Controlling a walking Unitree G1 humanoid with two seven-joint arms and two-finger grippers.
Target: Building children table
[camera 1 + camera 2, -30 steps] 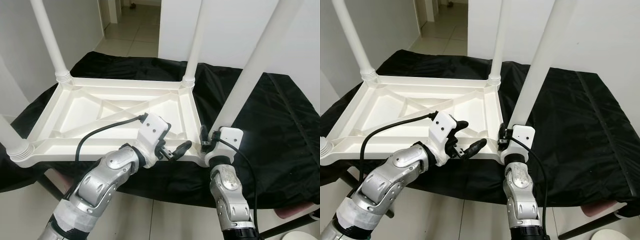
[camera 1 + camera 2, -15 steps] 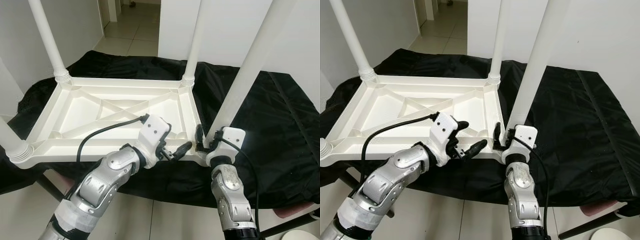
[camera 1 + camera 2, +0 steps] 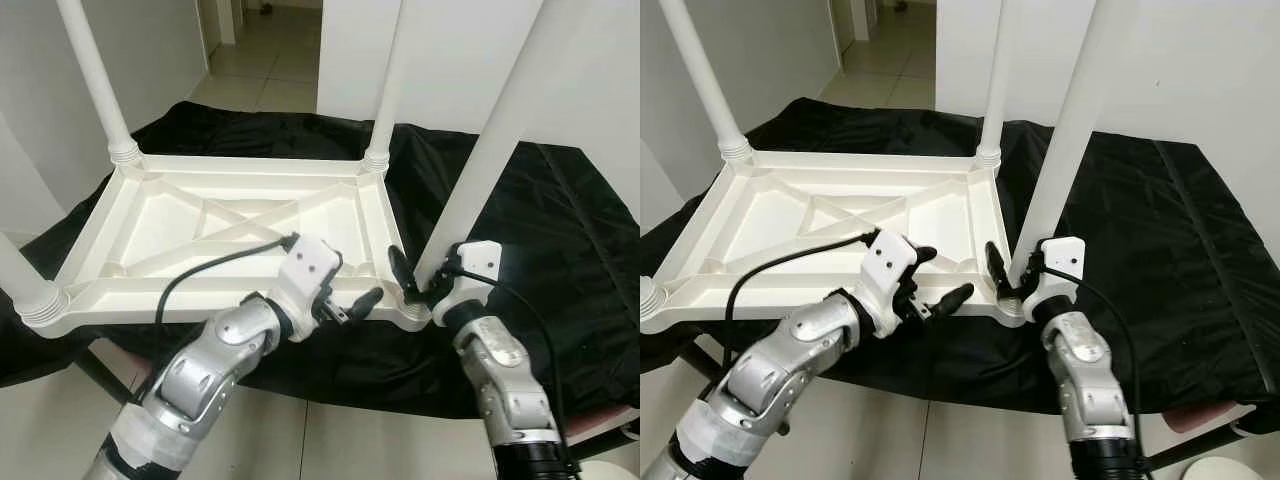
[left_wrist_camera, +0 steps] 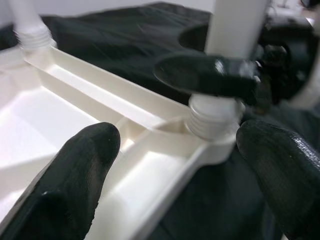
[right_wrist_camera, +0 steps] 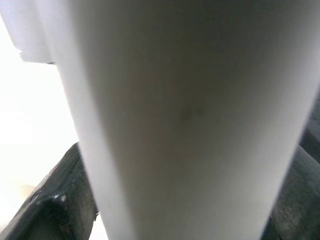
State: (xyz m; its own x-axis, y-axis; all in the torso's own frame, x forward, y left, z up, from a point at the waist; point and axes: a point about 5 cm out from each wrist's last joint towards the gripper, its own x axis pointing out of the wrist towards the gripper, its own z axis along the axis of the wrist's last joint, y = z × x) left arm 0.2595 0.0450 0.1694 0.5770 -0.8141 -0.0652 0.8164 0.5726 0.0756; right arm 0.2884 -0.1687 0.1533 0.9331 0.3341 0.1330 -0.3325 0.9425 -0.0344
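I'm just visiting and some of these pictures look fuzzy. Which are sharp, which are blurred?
Both eye views are sharp and evenly lit. In the left wrist view the near black fingers are soft and the table leg glares white. In the right wrist view the leg is a close grey blur.

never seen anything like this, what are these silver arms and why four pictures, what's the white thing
The silver arms belong to a humanoid robot; each ends in an end effector with two long black fingers. The two wide pictures come from cameras on its head, looking down. The two close-ups come from cameras on its wrists.

The white thing is a children's table lying upside down on a black cloth, legs pointing up. The right end effector is closed around the base of the near right leg, where it screws into the corner. The left end effector is open, beside that corner at the table's near edge, holding nothing.
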